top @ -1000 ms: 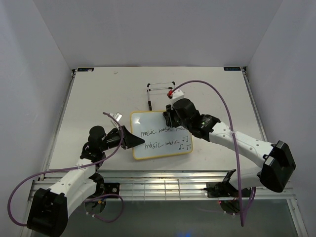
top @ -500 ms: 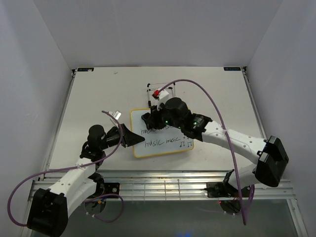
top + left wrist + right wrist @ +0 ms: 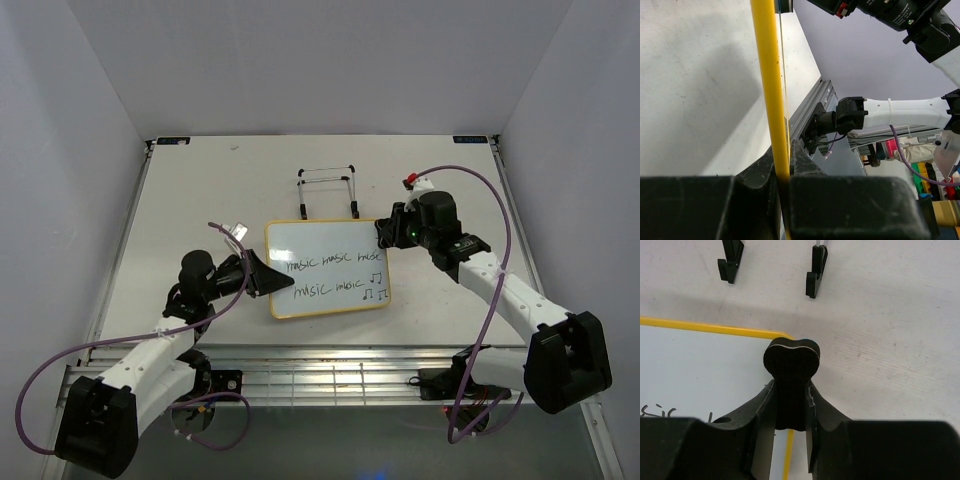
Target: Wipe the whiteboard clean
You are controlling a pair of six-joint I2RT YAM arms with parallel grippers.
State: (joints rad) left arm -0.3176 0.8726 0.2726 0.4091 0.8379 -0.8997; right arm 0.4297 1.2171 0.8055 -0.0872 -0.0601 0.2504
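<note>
Two grips: left fingers (image 3: 715,205) pinch the whiteboard (image 3: 322,308) edge, right fingers (image 3: 759,416) hold an eraser (image 3: 791,371) at its far-right corner.

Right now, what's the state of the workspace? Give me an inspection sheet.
Surface: white table.
Job's things: whiteboard held up off the table, "music" words and notes not yet erased.
Clutter: wire stand behind the whiteboard.
Grippers: left gripper shut on the whiteboard's left frame; right gripper shut on eraser, over the far right corner.
Cables: purple cable looping off each arm.
Surroundings: plain walls on three sides.
</note>
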